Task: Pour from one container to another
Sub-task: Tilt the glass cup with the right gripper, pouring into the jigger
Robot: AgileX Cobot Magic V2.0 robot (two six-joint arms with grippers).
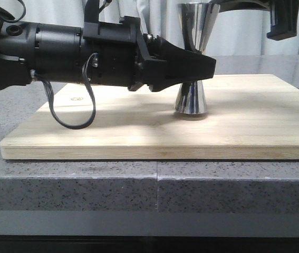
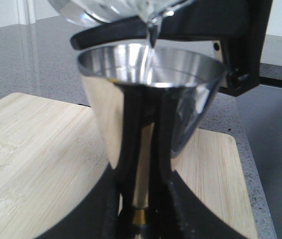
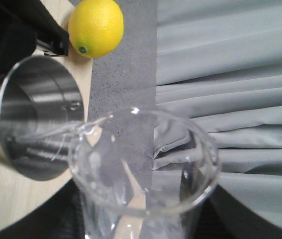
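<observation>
The left gripper is clamped on the waist of the steel jigger, which stands upright on the wooden board. Above it, the right gripper holds the tilted glass beaker, its lip over the jigger's rim, clear liquid streaming in. On the board, near its far edge, lies a lemon.
</observation>
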